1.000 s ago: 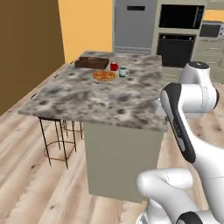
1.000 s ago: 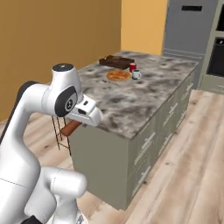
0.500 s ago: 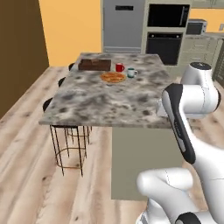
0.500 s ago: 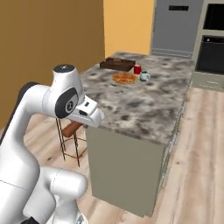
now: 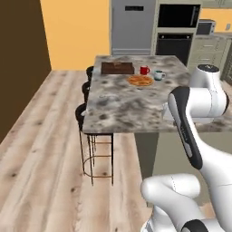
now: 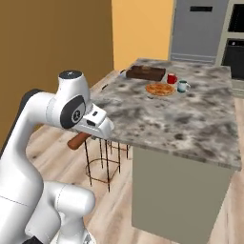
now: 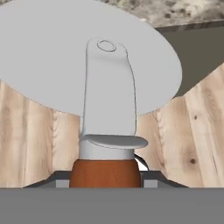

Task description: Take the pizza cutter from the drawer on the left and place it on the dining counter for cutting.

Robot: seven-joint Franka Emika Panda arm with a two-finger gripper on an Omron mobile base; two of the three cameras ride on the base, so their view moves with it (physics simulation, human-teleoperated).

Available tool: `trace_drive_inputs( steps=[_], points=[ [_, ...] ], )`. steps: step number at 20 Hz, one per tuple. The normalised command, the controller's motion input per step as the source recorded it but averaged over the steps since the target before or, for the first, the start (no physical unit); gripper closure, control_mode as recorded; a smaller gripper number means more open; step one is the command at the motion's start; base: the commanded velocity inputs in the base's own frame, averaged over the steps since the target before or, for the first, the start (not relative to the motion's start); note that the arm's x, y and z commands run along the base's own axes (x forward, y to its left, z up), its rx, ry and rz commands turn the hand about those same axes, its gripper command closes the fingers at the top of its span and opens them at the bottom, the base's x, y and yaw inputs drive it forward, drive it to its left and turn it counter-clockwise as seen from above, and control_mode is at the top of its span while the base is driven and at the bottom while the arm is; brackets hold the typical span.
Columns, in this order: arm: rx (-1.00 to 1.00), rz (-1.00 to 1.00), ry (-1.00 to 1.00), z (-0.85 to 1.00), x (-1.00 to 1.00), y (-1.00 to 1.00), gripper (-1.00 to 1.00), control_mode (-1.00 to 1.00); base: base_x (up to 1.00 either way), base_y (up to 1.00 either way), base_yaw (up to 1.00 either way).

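Observation:
The pizza cutter has a wide grey wheel, a grey metal neck and a brown wooden handle. My gripper is shut on that handle, and the wheel points down over the wood floor. From the right base view the brown handle sticks out under my hand, just off the near left corner of the dining counter. That counter is a mottled grey-brown island top; its edge lies just beyond the wheel. The drawer is out of view.
On the island's far end sit a pizza, a red mug, a pale mug and a dark brown tray. Black stools line its left side. A fridge and ovens stand behind. Wood floor lies open at left.
The whole picture has shifted because the base drove and turned, so the island now sits more head-on. My arm holds the same pose, with the cutter still gripped.

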Motion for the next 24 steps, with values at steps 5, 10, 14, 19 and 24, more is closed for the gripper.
trace_drive_inputs(
  steps=[5, 10, 14, 19, 24],
  points=[
    [0.00, 0.00, 0.00, 0.00, 0.00, 0.00, 1.00, 1.00, 0.00, 1.00, -0.36],
    [0.00, 0.00, 0.00, 0.00, 0.00, 0.00, 1.00, 1.00, 0.01, 1.00, -0.52],
    [0.00, 0.00, 0.00, 0.00, 0.00, 0.00, 1.00, 1.00, 0.04, 1.00, -0.60],
    [0.00, 0.00, 0.00, 0.00, 0.00, 0.00, 1.00, 1.00, 0.05, 1.00, -0.59],
    [0.00, 0.00, 0.00, 0.00, 0.00, 0.00, 1.00, 1.00, 0.05, 1.00, -0.59]
  ],
)
